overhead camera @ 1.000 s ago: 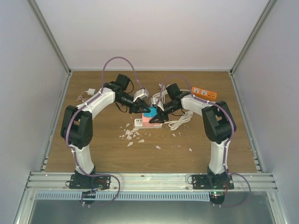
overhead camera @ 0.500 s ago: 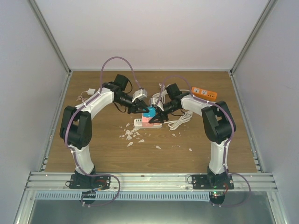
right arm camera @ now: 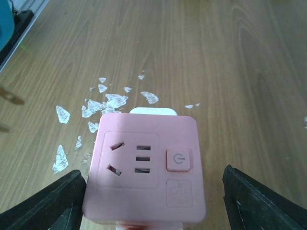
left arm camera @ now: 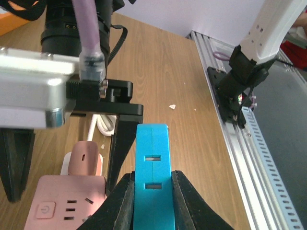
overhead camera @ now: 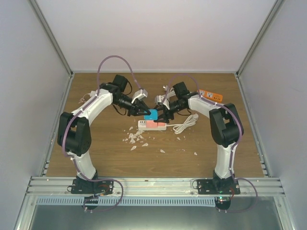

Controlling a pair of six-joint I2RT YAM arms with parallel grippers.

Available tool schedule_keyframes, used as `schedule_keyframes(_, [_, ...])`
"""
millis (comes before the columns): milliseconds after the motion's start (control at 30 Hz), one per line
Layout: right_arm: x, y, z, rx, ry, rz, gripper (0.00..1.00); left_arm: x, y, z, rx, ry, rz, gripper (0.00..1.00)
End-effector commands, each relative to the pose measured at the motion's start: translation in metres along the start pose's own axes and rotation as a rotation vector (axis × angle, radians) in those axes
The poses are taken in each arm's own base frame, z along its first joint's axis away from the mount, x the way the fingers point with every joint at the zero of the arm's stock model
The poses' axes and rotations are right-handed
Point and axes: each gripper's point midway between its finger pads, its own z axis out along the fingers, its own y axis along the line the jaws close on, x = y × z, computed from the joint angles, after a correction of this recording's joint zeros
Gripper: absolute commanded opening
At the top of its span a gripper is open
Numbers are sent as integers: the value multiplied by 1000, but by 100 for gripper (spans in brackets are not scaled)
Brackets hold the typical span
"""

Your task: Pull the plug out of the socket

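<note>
Left gripper (left arm camera: 152, 192): jaws closed on the blue plug (left arm camera: 152, 158), which is gripped by its two flat sides. The plug is raised clear of the pink socket cube (right arm camera: 144, 158), just above and to the left of it in the top external view. The cube sits on a white power strip (overhead camera: 142, 125) on the wooden table (overhead camera: 96, 153), its outlet face fully exposed.

Right gripper (right arm camera: 152, 171): jaws spread wide, one finger on each side of the cube, holding nothing. Whether the fingers touch the cube cannot be determined.

White chips (right arm camera: 105, 103) lie scattered just in front of the cube. A coiled white cable (overhead camera: 184, 125) lies to the cube's right. An orange power strip (overhead camera: 211, 95) lies farther right and behind.
</note>
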Motion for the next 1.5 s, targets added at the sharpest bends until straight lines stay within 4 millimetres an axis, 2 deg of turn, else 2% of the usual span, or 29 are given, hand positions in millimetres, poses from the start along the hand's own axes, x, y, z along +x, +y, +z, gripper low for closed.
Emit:
schedule_keyframes(0, [-38, -15, -33, 82, -65, -57, 78, -37, -6, -29, -16, -87, 15, 0])
schedule_keyframes(200, [-58, -26, -69, 124, -135, -10, 80, -76, 0, -61, -74, -165, 38, 0])
schedule_keyframes(367, [-82, -29, -100, 140, -206, 12, 82, -106, -3, -77, -144, -214, 126, 0])
schedule_keyframes(567, [-109, -15, -116, 103, -250, -14, 83, -148, -3, -96, -267, -306, 251, 0])
schedule_keyframes(733, [-130, -10, -123, 45, -308, 18, 80, -173, -4, -92, -295, -361, 320, 0])
schedule_keyframes(867, [-150, -5, -130, -2, -357, 15, 77, -183, -4, -80, -284, -378, 352, 0])
schedule_keyframes(1033, [-160, 4, -131, -32, -377, 6, 76, -189, 1, -66, -304, -381, 367, 0])
schedule_keyframes(1167, [-163, 11, -128, -49, -380, 0, 73, -189, 2, -57, -304, -372, 381, 0])
schedule_keyframes(1467, [-177, 21, -136, -46, -396, -32, 69, -180, 16, -52, -355, -341, 372, 0])
